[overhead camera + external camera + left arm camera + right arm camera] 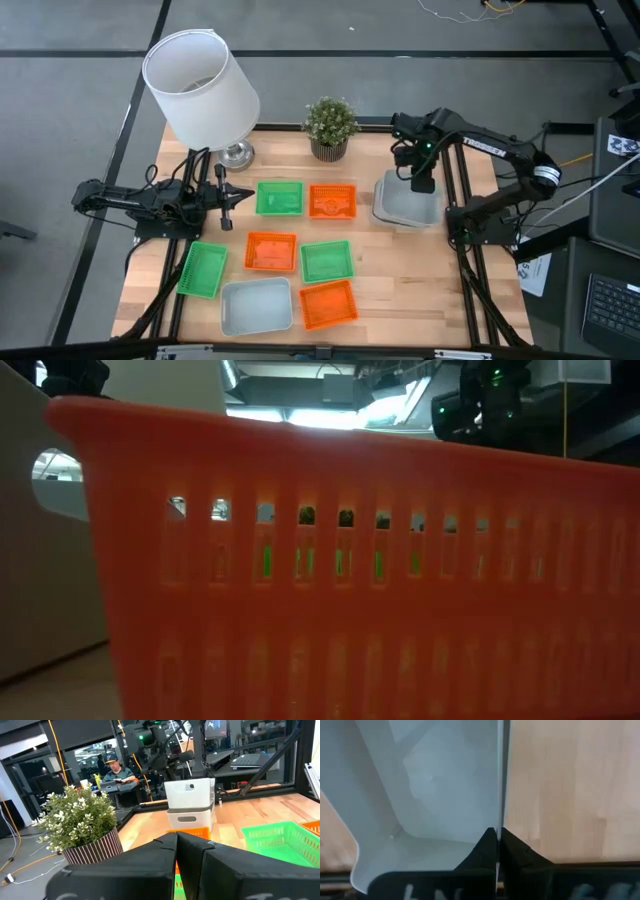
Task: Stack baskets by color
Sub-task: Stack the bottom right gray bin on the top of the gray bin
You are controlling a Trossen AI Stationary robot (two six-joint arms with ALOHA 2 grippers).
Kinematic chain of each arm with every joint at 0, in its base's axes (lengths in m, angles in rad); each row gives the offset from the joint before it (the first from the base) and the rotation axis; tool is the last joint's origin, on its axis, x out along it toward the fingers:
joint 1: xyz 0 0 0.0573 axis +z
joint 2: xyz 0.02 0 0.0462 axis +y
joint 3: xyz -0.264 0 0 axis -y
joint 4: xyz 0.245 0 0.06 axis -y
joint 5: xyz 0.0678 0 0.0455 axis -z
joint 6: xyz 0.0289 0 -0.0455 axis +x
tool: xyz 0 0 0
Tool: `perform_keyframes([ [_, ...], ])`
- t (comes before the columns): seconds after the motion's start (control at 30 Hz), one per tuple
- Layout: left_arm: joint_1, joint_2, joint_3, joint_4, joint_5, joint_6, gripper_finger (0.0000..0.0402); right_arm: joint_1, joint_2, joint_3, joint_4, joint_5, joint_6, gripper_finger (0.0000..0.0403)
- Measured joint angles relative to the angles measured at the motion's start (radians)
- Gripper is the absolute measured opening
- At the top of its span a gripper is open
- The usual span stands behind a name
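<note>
While both grippers are clenched, three green, three orange, three grey baskets show.

white lampshade left rear, potted plant rear centre, wooden table.

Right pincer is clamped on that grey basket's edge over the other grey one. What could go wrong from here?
The right pincer pinches only the thin wall of the grey basket, so it may tilt or slip. It sits askew over the lower grey basket, so nesting could jam. The potted plant stands close by.
</note>
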Motion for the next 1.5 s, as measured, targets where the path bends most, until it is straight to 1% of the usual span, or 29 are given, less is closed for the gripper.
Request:
perform_keyframes([
  [0.1,0.000,0.000,0.000,0.000,0.000,0.000,0.0000,0.016,0.035,0.000,-0.004,0.029,0.000,0.0000],
  [0.3,0.000,0.000,0.000,0.000,0.000,0.000,0.0000,0.043,0.085,0.000,-0.007,0.030,0.000,0.0002],
  [0.57,0.000,0.000,0.000,-0.001,0.000,0.000,0.0000,0.066,0.107,0.000,-0.004,0.029,0.022,0.0043],
  [0.7,0.000,0.000,0.000,-0.002,0.000,0.000,0.0000,0.070,0.106,0.001,-0.005,0.029,0.022,0.0051],
  [1.03,0.000,0.000,0.000,-0.004,0.000,0.000,0.0000,0.082,0.106,0.094,0.089,0.016,0.022,0.0052],
  [1.1,0.000,0.000,0.000,-0.009,0.000,0.000,0.0000,0.091,0.106,0.116,0.054,0.031,0.054,0.0052],
  [1.17,0.000,0.000,0.000,-0.015,0.000,0.000,0.0000,0.098,0.106,0.127,-0.018,0.043,0.098,0.0053],
  [1.2,0.000,0.000,0.000,-0.018,0.000,0.000,0.0000,0.104,0.106,0.128,-0.048,0.041,0.133,0.0053],
  [1.27,0.000,0.000,0.000,-0.022,0.000,0.000,0.0000,0.119,0.106,0.120,-0.101,0.003,0.211,0.0053],
  [1.33,0.000,0.000,0.000,-0.024,0.000,0.000,0.0000,0.141,0.106,0.095,-0.171,-0.006,0.284,0.0053],
  [1.4,0.000,0.000,0.000,-0.025,0.000,0.000,0.0000,0.161,0.092,0.052,-0.157,0.006,0.352,0.0053],
  [1.5,0.000,0.000,0.000,-0.027,0.000,0.000,0.0000,0.173,0.059,-0.027,-0.170,-0.018,0.376,0.0053],
])
